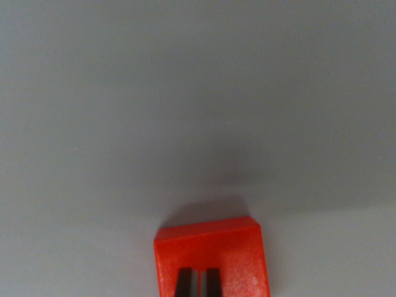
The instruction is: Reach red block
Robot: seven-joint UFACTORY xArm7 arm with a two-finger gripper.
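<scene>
Kind of place cannot be told, only a plain pale grey surface, bare and evenly lit

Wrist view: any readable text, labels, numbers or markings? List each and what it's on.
None.
red block: plain faces, no print or label visible.
gripper: only two dark fingertips show at the bottom edge in front of the block, unmarked.
grey surface: bare, no writing or signs.
The picture is soft, so very fine print could be missed.
</scene>
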